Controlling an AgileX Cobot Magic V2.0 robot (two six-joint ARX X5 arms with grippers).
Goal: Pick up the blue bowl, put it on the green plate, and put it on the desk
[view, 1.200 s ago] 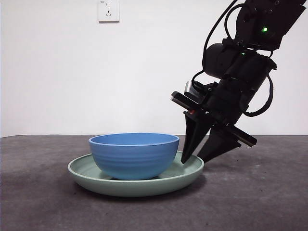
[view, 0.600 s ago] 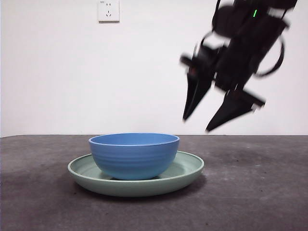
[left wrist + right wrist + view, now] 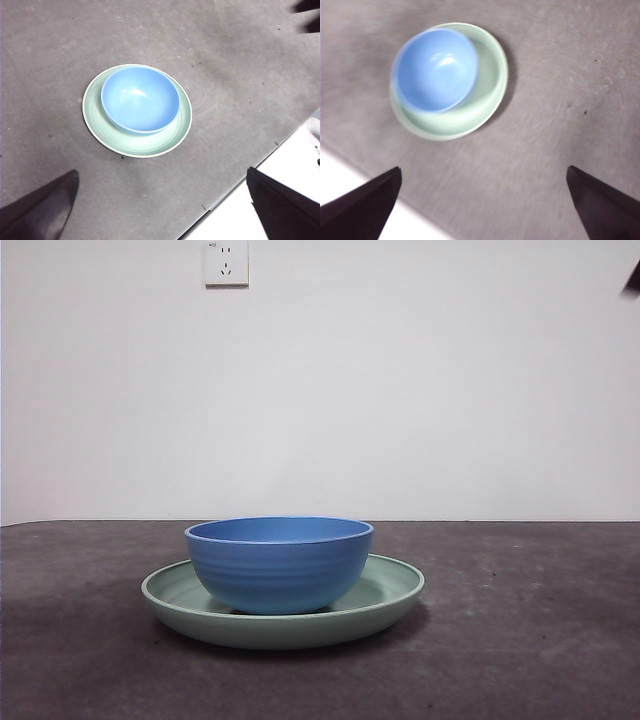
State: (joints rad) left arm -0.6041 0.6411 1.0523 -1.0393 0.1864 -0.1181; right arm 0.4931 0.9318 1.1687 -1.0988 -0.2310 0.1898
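Dark grey-brown matte desk [image 3: 520, 640]: flat, slightly speckled surface, ending at a plain white wall [image 3: 400, 390]. White two-socket wall outlet [image 3: 225, 262] mounted high on that wall, above and slightly left of the dishes in the front view.

Wide, shallow, pale mint-green round plate [image 3: 385, 595]: resting flat on the desk, glossy raised rim visible all round. Same plate in the left wrist view [image 3: 100, 127] and in the right wrist view [image 3: 492, 85], the latter slightly blurred.

Round, deep, medium-blue bowl [image 3: 279, 565]: standing upright inside the plate, faint horizontal ridges on its outer wall, interior empty. Seated off-centre in the plate, a broader band of green exposed on one side, as shown from above [image 3: 140, 100] [image 3: 436, 70].

Left gripper [image 3: 160, 215]: held high over the desk, well apart from bowl and plate, two black jaws spread wide, nothing between them.

Right gripper [image 3: 480, 210]: likewise raised well clear of the dishes, black jaws spread wide, nothing held.

Small black tip [image 3: 632, 278] at the upper right corner of the front view; owning arm not determinable from that view.
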